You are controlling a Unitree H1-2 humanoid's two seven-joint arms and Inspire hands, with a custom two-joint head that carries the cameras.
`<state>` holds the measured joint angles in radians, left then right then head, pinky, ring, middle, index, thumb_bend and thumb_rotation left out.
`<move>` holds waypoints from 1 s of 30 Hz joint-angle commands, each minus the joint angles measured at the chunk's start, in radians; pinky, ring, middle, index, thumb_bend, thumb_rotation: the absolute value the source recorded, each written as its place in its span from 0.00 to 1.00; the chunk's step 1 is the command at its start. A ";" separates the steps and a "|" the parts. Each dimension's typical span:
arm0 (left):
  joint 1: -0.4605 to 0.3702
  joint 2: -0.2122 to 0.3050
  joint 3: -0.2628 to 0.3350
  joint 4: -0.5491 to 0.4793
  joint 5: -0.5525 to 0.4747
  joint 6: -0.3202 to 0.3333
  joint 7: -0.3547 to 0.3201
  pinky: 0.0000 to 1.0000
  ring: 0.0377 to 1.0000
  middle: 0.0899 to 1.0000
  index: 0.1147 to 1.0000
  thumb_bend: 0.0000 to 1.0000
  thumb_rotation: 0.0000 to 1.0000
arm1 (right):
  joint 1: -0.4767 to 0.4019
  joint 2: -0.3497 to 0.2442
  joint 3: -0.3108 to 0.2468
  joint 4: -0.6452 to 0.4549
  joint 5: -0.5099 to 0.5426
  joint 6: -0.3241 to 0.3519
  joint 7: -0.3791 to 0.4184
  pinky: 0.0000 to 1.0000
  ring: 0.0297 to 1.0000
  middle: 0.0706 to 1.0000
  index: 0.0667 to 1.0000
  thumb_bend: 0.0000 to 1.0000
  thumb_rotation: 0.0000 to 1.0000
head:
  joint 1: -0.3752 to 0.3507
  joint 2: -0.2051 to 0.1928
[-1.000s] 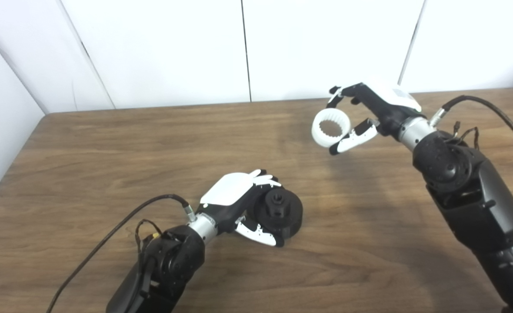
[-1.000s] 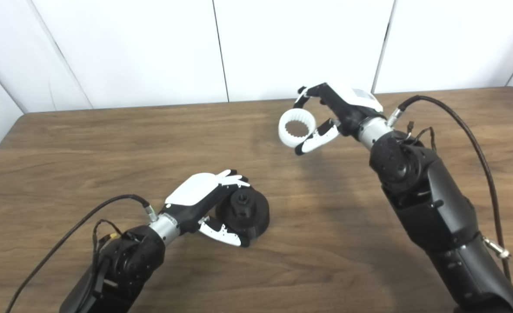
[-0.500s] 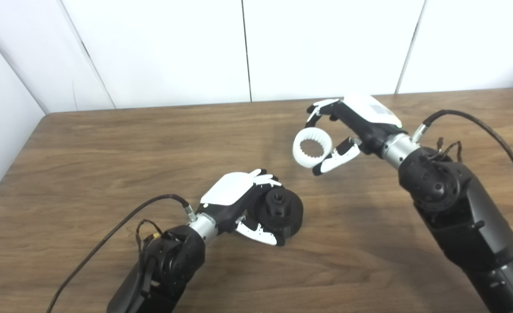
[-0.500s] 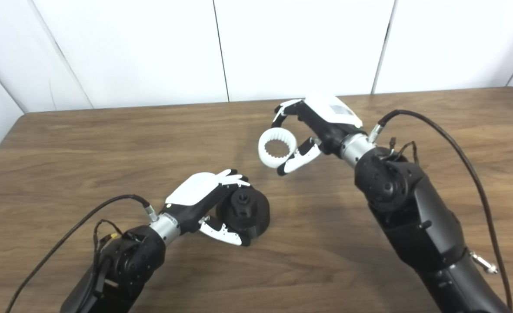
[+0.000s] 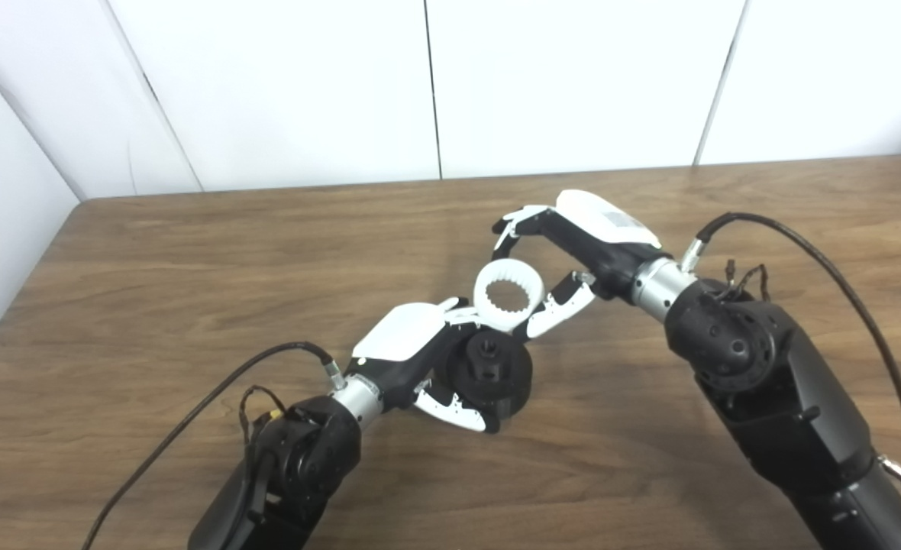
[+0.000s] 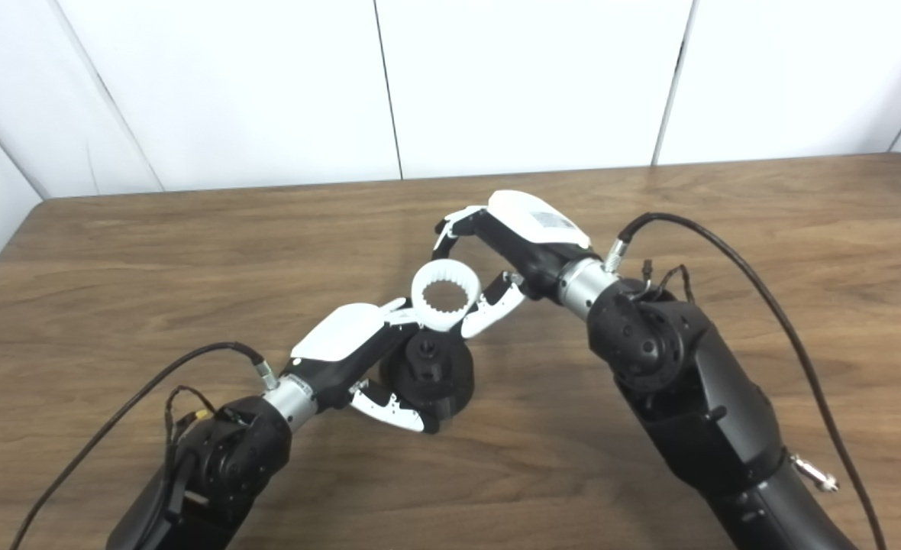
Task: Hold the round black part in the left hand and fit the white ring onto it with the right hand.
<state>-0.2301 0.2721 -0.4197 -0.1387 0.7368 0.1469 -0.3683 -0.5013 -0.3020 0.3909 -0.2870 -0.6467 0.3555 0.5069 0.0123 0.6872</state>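
Note:
The round black part (image 5: 490,372) rests on the wooden table (image 5: 153,290), its centre hub facing up. My left hand (image 5: 420,359) is shut on its left side, thumb along the front and fingers over the back rim. My right hand (image 5: 573,248) is shut on the white ring (image 5: 508,294), a toothed band gripped between thumb and fingers. The ring hangs in the air just above and behind the black part, nearly touching the left fingertips. In the right eye view the ring (image 6: 445,294) sits above the black part (image 6: 429,374).
Black cables trail from both wrists, one (image 5: 206,397) at the lower left and one (image 5: 840,260) looping at the right. White wall panels (image 5: 435,84) stand behind the table's far edge.
My right hand has carried the white ring down and to the left, from over the back middle of the table to just above the black part. The left hand and black part have stayed still.

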 commanded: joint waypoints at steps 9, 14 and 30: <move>-0.010 -0.001 -0.003 0.018 -0.003 0.021 -0.022 0.92 0.98 0.91 0.77 1.00 0.39 | -0.024 0.024 0.013 -0.052 -0.009 -0.021 0.000 0.84 0.91 0.83 0.45 0.52 0.15 | 0.002 0.000; -0.012 -0.001 -0.003 0.012 -0.003 0.026 -0.028 0.92 0.99 0.91 0.77 1.00 0.39 | -0.023 0.027 0.017 -0.069 -0.015 -0.006 0.022 0.86 0.92 0.83 0.45 0.52 0.15 | -0.001 0.001; -0.014 -0.005 -0.005 0.016 -0.004 0.028 -0.024 0.92 0.99 0.91 0.77 1.00 0.39 | -0.021 0.011 0.013 -0.109 -0.006 -0.005 0.071 0.85 0.91 0.82 0.45 0.52 0.15 | -0.002 0.004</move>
<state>-0.2309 0.2633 -0.4198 -0.1380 0.7368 0.1605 -0.3681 -0.4918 -0.2904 0.4158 -0.3556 -0.6525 0.3574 0.5790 0.0092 0.6903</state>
